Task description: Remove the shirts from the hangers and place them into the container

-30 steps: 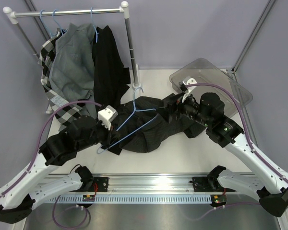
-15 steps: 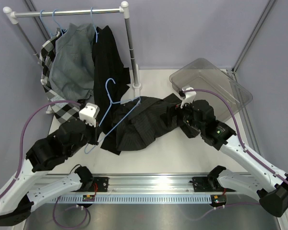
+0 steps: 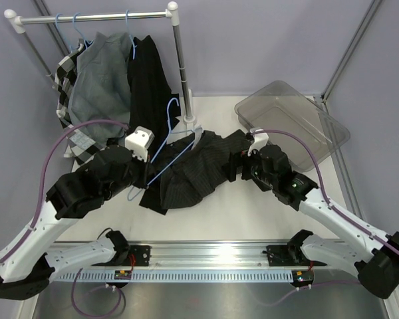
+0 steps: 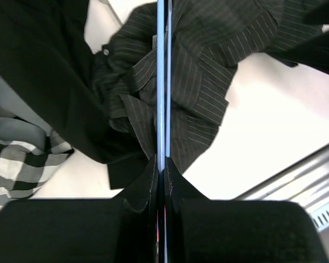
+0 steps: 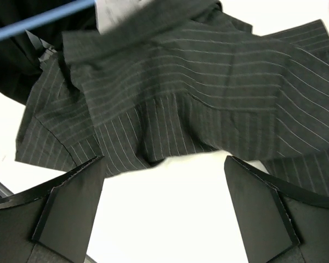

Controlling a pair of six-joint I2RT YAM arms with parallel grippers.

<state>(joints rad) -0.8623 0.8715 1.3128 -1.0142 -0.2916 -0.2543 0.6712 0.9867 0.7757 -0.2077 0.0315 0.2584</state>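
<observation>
- L fingers [image 4: 155,175] pinched shut on hanger [image 3: 165,147] wire, holding it raised over desk [image 3: 253,212].
- 2nd black shirt [image 3: 146,86] hung on rail [image 3: 93,16], back left; not started.
- 1st shirt [image 3: 193,176] crumpled on desk, mid-scene, under hanger. Looks about off it, can't tell if fully.
- R fingers [image 5: 71,208] spread wide, empty, low over shirt's right end.
- Container [image 3: 289,109] far right, nothing in it. 0 of 4 shirts in, all left to do.

Lavender walls [image 3: 266,40] around a white table [image 3: 253,212].
A metal garment rack [image 3: 93,18] stands at its back left.
</observation>
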